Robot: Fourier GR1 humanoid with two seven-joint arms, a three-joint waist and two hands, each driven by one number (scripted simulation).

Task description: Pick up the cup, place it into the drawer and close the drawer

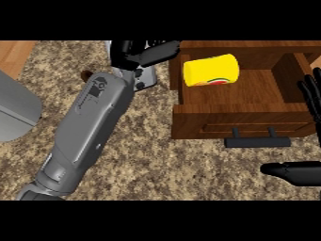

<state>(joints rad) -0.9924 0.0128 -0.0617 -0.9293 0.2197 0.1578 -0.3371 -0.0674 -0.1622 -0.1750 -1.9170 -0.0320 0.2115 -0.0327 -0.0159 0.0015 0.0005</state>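
The yellow cup (210, 70) with a red and green mark lies on its side inside the open wooden drawer (241, 120), near the drawer's back left. My left hand (143, 52) hovers just outside the drawer's left wall, fingers relaxed and pointing toward the cup, a small gap away from it and holding nothing. My grey left forearm (86, 127) runs diagonally up from the lower left. At the right edge my right hand (320, 101) rests open, fingers up, beside the drawer's right front corner, its thumb (298, 172) sticking out to the left below.
The drawer's black handle (256, 140) juts toward me from the front panel. A large grey rounded object (3, 106) sits at the left edge. The speckled stone counter (163, 169) spreads in front of the drawer.
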